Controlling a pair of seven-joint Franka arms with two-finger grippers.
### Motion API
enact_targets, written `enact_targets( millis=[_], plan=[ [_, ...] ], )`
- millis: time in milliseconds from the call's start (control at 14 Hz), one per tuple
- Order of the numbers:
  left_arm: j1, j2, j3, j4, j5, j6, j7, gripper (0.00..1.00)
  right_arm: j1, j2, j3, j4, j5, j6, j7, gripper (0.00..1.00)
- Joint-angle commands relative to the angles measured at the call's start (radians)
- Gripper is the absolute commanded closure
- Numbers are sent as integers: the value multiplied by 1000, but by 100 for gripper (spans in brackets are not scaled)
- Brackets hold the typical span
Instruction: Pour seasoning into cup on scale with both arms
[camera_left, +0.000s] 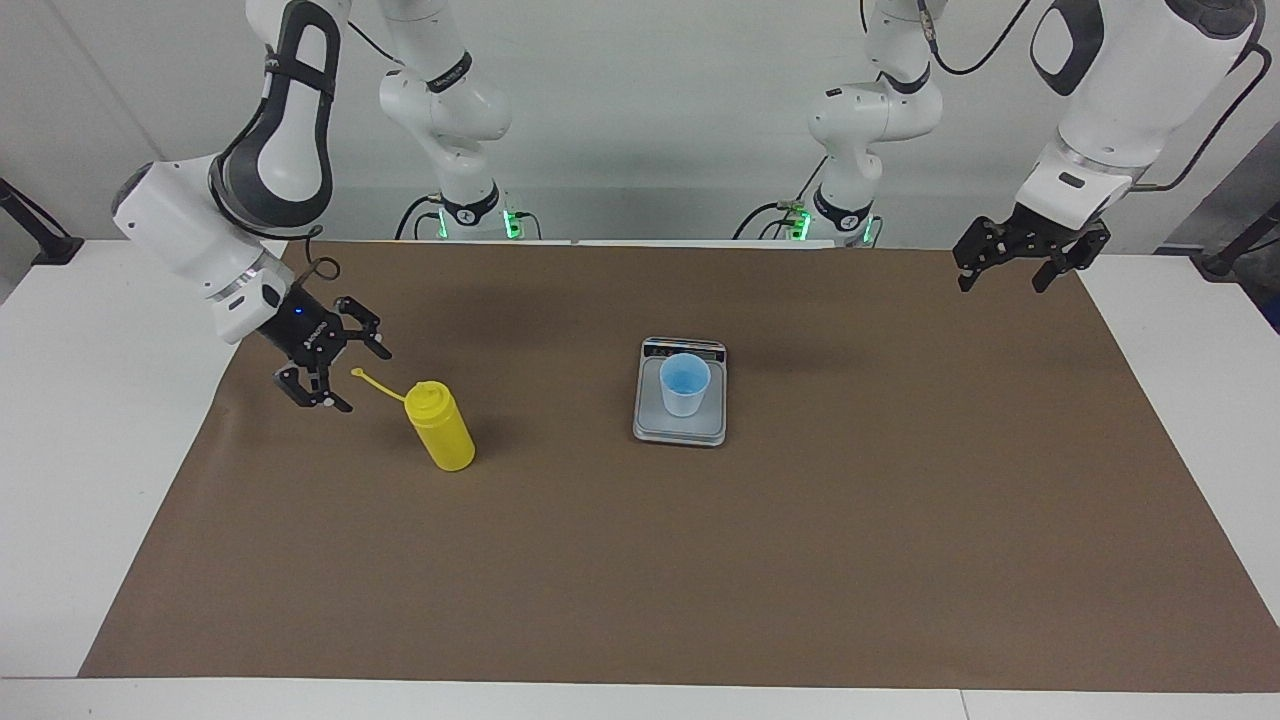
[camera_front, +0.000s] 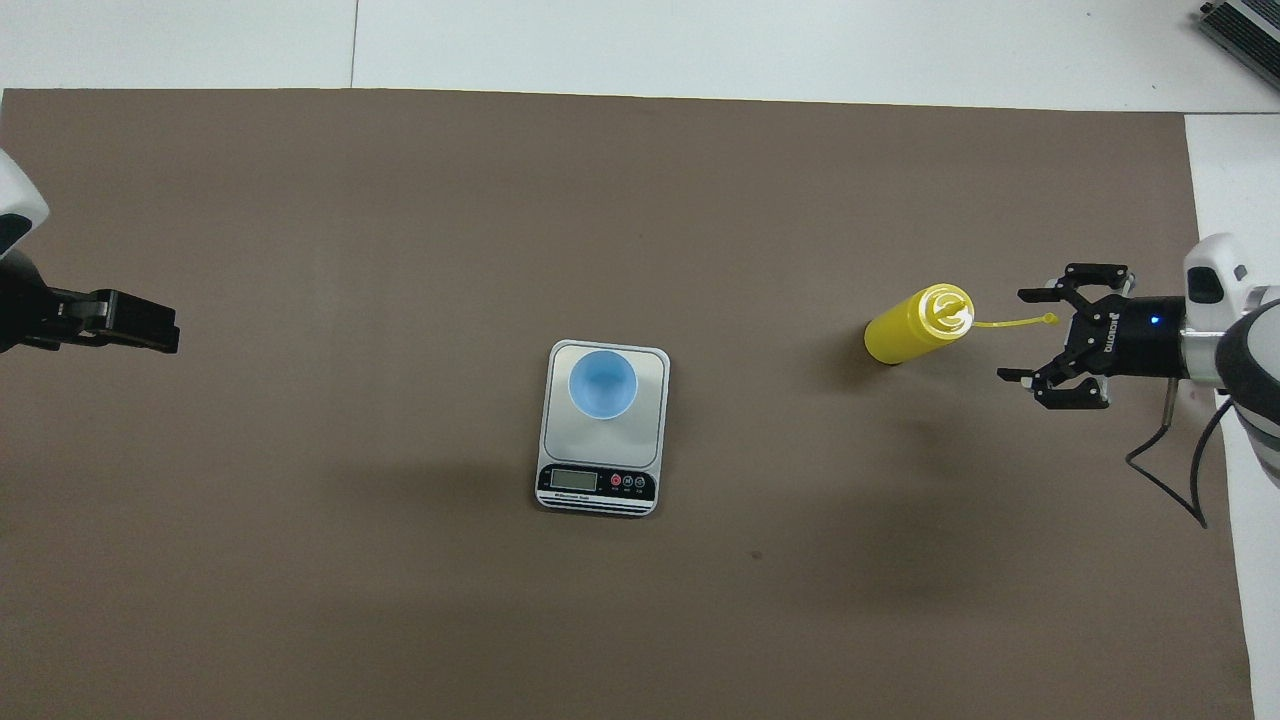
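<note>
Beside the seasoning (camera_left: 439, 427), right gripper (camera_left: 336, 368) jaws spread; left gripper (camera_left: 1012, 262) likewise.

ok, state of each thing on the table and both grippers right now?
Yellow bottle: upright on the mat, cap off, strap hanging out, not held.
Cup: upright on the scale.
Scale: flat on the mat.
Right gripper: open, beside the bottle, clear of it.
Left gripper: open, waiting above the mat's edge.
</note>
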Motion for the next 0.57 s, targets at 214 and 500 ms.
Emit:
enact_targets(
  millis=[214,500],
  plan=[
    [1,-29,5,-33,3,18,-1,0,-4,-82,96,50,-158,-89,386,0],
    [1,-29,5,-33,3,18,-1,0,104,-82,117,162,-341,-131,702,0]
  ],
)
